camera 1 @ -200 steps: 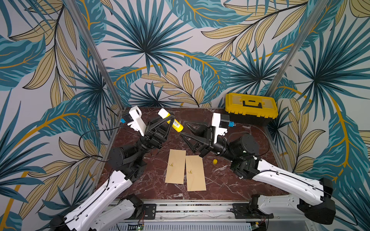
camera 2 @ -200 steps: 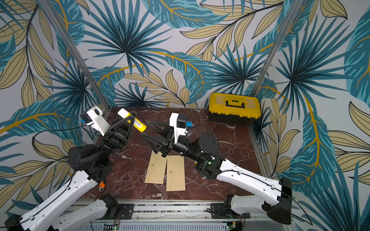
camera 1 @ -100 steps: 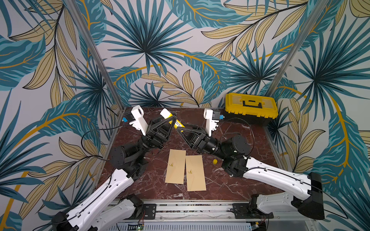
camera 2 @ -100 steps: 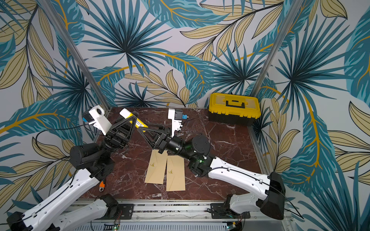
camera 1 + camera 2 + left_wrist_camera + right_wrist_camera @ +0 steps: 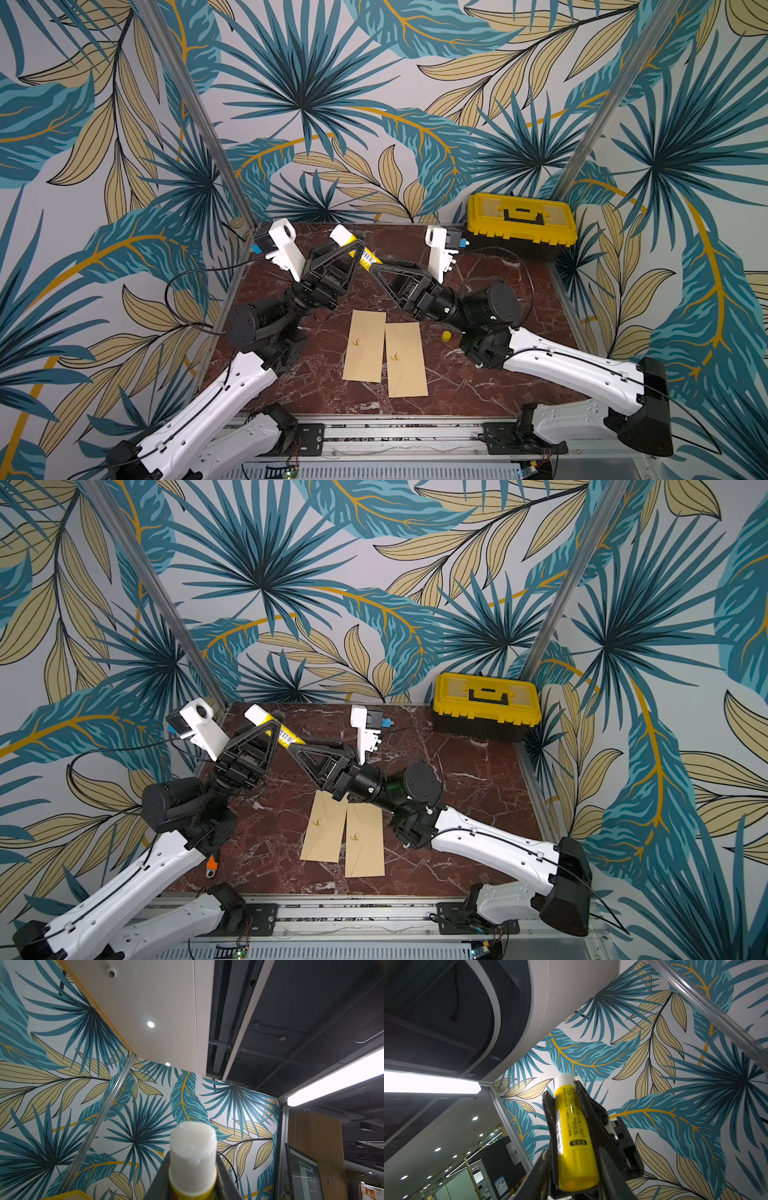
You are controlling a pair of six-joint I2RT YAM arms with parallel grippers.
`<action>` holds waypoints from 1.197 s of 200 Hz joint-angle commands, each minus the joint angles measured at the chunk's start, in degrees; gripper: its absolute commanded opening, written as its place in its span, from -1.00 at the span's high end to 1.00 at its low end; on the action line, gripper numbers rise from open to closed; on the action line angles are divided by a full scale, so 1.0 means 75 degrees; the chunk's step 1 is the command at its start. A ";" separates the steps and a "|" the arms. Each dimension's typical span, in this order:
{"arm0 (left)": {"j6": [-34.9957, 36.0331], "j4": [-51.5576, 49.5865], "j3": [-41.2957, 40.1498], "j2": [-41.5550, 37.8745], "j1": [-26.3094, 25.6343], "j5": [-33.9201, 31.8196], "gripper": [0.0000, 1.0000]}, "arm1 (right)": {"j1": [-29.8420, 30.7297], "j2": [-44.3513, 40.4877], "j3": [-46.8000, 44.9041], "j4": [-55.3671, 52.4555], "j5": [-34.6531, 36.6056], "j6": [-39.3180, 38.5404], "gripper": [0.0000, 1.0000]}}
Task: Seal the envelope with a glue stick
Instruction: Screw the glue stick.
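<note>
Well above the table (image 5: 457,386), my left pincer (image 5: 352,248) clamps the glue stick (image 5: 575,1136), white tip bare; my right pincer (image 5: 379,267) brackets its base, bite uncertain; I judge a square hold and a gentle twist best.

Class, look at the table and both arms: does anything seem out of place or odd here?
Yes. The glue stick hangs in mid-air, gripped by the left tool, with the right tool part open around its base, with its white tip pointing away from the envelopes. A small yellow cap lies loose on the table near them.
</note>
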 commanded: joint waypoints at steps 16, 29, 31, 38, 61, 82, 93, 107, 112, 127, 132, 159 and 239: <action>-0.0055 0.0211 0.0246 -0.0139 -0.0013 0.0036 1.00 | 0.0021 0.0071 -0.0178 0.0341 -0.0230 0.0178 0.21; -0.0059 0.0211 0.0243 -0.0157 -0.0009 0.0026 1.00 | 0.0019 0.0072 -0.0156 0.0364 -0.0201 0.0171 0.27; -0.0054 0.0211 0.0243 -0.0151 -0.0009 0.0023 1.00 | 0.0016 0.0073 -0.0158 0.0377 -0.0201 0.0165 0.29; -0.0059 0.0212 0.0233 -0.0162 -0.0014 0.0018 1.00 | 0.0023 0.0074 -0.0147 0.0402 -0.0222 0.0159 0.33; -0.0057 0.0192 0.0223 -0.0173 -0.0009 0.0023 1.00 | 0.0021 0.0110 -0.0106 0.0478 -0.0231 0.0116 0.51; -0.0042 0.0182 0.0198 -0.0172 -0.0008 0.0009 1.00 | 0.0016 0.0113 -0.0084 0.0432 -0.0183 -0.0007 0.65; -0.0042 0.0130 0.0197 -0.0184 -0.0009 -0.0020 1.00 | 0.0026 0.0089 -0.0062 0.0339 -0.0134 -0.0173 0.68; -0.0033 0.0095 0.0163 -0.0186 -0.0009 -0.0055 1.00 | 0.0016 0.0024 0.0072 -0.0091 -0.0074 -0.0627 0.70; -0.0020 0.0056 0.0162 -0.0200 -0.0009 -0.0087 1.00 | 0.0015 -0.0011 0.0159 -0.0366 -0.0056 -0.0891 0.70; 0.0023 -0.0168 0.0130 -0.0255 -0.0009 -0.0222 1.00 | 0.0017 -0.0157 0.0484 -0.1378 0.0082 -0.1862 0.70; 0.0044 -0.0234 0.0099 -0.0278 -0.0009 -0.0287 1.00 | 0.0023 -0.0205 0.0588 -0.1746 0.0187 -0.2220 0.70; 0.0080 -0.0452 -0.0121 -0.0462 -0.0009 -0.0646 1.00 | 0.0016 -0.0402 0.1018 -0.3234 0.1035 -0.4237 0.76; -0.0061 -0.1148 -0.0670 -0.0740 -0.0009 -0.1814 1.00 | 0.0036 0.0087 0.1760 -0.3878 0.1376 -1.1236 0.86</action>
